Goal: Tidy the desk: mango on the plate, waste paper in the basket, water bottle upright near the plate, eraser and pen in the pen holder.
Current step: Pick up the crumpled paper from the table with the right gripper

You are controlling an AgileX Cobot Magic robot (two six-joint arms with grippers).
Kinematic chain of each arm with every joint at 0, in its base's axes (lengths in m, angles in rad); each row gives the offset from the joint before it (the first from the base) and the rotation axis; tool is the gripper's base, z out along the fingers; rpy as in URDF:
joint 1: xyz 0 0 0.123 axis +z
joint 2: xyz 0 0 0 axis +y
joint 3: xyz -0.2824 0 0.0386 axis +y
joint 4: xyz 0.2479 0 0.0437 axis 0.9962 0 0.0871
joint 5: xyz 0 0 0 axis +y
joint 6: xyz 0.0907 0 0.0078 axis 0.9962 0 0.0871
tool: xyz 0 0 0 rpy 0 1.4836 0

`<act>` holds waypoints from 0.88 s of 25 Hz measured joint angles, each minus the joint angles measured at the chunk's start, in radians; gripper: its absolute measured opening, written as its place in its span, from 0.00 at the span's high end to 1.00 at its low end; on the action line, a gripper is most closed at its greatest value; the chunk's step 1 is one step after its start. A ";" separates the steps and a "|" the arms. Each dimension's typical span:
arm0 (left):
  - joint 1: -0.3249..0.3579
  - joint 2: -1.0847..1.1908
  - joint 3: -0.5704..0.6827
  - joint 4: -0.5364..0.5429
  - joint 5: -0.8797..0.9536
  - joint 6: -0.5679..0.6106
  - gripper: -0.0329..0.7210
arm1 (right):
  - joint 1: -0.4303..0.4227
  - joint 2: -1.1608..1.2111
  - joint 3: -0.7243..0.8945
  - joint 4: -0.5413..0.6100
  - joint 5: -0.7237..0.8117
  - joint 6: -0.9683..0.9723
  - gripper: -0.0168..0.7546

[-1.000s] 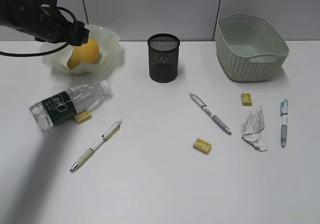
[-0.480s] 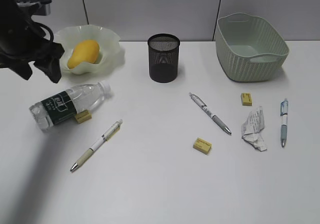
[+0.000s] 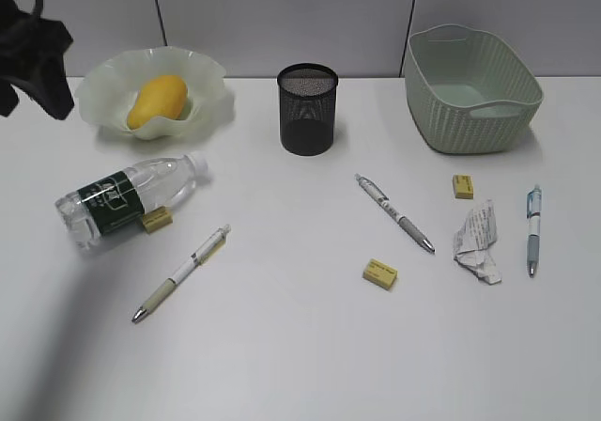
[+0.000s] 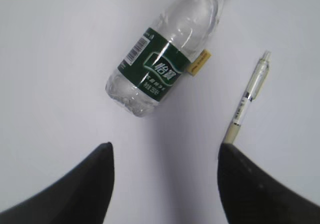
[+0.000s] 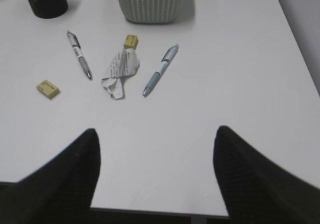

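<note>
Mango point(image 3: 156, 101) already on plate point(image 3: 211, 101); next, spread empty left gripper point(image 4: 165, 176) down onto lying water bottle point(image 4: 162, 59); right gripper point(image 5: 155, 176) open, idle.

desk layout from my seat

i see the mango point(image 3: 157, 101) in the plate point(image 3: 211, 101) at back left, the pen holder point(image 3: 307, 109) mid-back, the basket point(image 3: 470, 111) back right. the water bottle point(image 3: 129, 198) lies before the plate; the waste paper point(image 3: 477, 241) lies before the basket.

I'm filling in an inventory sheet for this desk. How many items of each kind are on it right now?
Pens: 3
Erasers: 3
Water bottle: 1
Mango: 1
Plate: 1
Pen holder: 1
Basket: 1
Waste paper: 1
Total: 12
</note>
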 joint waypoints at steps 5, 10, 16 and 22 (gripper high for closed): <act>-0.016 -0.169 0.041 -0.030 0.001 0.000 0.32 | 0.000 0.000 0.000 0.000 0.000 0.000 0.25; -0.028 -0.385 0.211 -0.047 -0.046 0.000 0.32 | 0.000 0.000 0.000 0.005 0.000 0.000 0.25; -0.029 -0.673 0.468 -0.047 -0.118 0.000 0.32 | 0.000 0.000 0.000 0.036 0.001 0.000 0.25; -0.029 -0.998 0.700 -0.047 -0.150 0.000 0.32 | 0.000 0.000 0.000 0.041 0.000 0.000 0.25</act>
